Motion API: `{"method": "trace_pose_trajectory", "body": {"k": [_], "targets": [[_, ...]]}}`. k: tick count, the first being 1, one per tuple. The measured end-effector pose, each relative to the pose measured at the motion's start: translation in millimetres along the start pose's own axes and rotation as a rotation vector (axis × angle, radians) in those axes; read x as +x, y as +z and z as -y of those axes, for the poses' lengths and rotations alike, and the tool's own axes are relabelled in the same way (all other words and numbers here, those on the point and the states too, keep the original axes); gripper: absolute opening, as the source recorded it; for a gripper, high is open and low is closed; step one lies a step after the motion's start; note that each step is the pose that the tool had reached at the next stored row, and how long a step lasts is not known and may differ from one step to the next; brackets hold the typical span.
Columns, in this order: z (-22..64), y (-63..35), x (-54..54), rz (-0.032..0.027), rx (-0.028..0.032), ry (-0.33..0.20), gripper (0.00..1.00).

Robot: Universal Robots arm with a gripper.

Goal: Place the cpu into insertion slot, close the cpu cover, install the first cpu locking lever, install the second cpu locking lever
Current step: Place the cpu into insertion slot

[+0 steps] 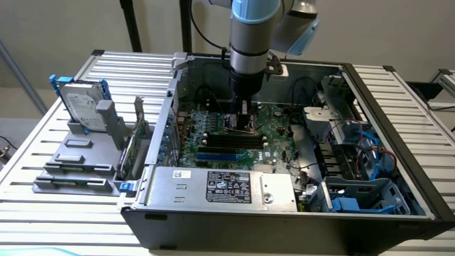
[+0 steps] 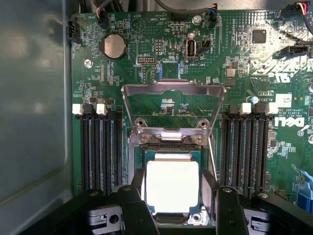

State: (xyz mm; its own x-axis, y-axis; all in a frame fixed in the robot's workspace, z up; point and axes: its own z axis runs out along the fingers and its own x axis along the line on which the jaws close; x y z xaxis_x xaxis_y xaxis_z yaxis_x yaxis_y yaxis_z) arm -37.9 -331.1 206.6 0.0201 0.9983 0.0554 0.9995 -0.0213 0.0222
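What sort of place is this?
Probably a workshop bench for PC assembly: an open black desktop computer case on a ribbed silver metal table, green motherboard exposed, a silver hard drive in a grey holder beside it.

Open computer case (image 1: 284, 237) lying on the slatted bench (image 1: 50, 213). Along its near edge sits the grey labelled power supply (image 1: 220, 186), and just beyond that the green motherboard (image 1: 277, 130) with its black memory slots (image 1: 231, 141). A round coin battery (image 2: 113, 45) gleams on the board. On the exterior view's right are a blue drive cage (image 1: 363, 197) and blue cables (image 1: 366, 141). On the exterior view's left, outside the case, a hard drive (image 1: 80, 106) stands upright in a grey holder (image 1: 74, 160).
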Motion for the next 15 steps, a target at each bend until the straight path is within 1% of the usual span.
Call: {"method": "trace_pose_trajectory", "body": {"k": [15], "targets": [[0.1, 4.9, -0.2, 0.0004, -0.0006, 0.013, 0.54]]}}
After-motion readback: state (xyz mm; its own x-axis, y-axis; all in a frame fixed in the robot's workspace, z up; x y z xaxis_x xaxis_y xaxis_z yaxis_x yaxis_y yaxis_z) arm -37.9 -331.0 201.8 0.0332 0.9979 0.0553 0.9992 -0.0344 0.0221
